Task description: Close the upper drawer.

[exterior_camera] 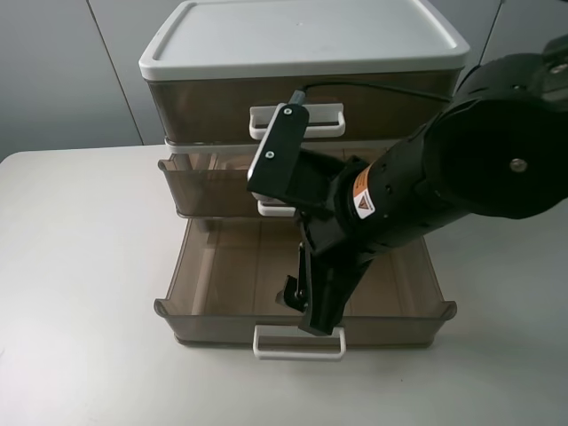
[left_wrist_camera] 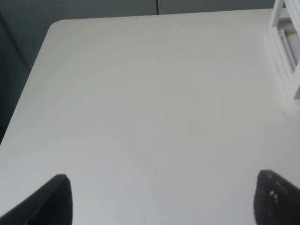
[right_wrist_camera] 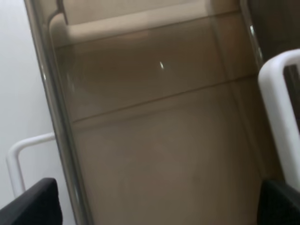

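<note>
Your left gripper (left_wrist_camera: 161,201) hangs spread wide over the bare table (left_wrist_camera: 140,93), the upper drawer (exterior_camera: 209,182) juts partly out above the wide-open bottom drawer (exterior_camera: 213,328), and your right gripper (exterior_camera: 309,297) gapes empty over that bottom drawer.

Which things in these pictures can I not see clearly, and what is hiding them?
1. Middle drawer handle: exterior high view, mostly hidden behind the right arm.
2. Right gripper: exterior high view, contact with the bottom drawer cannot be told; the right wrist view is blurred.
3. Left gripper: left wrist view, only fingertips show; the bottom edge cuts the rest.
</note>
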Robot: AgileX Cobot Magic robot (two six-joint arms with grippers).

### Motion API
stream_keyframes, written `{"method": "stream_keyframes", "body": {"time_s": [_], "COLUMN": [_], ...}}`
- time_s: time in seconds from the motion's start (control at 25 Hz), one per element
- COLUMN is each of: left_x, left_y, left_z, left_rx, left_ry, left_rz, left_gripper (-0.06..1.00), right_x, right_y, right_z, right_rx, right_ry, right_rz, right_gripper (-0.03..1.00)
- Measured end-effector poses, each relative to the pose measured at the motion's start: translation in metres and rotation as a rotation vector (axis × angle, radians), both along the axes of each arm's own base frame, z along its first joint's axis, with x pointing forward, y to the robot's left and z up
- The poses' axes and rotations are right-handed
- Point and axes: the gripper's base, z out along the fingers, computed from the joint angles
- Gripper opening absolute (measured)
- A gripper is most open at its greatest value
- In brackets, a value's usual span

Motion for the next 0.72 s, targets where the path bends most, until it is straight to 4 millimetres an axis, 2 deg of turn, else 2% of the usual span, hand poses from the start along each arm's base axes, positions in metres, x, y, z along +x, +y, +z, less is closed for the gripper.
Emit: {"method": "stream_keyframes", "body": {"time_s": [0.72], "left_x": [0.0], "left_y": [0.0], "left_z": [0.0], "left_rx": [-0.002], "left_ry": [0.0], "left_rz": [0.001], "left_gripper": [0.74], "right_x": [0.011], "right_y": [0.001], "right_z": [-0.008], "right_rx": [0.006], "right_ry": [-0.026], "right_rz": [-0.009], "right_gripper": [0.63]}}
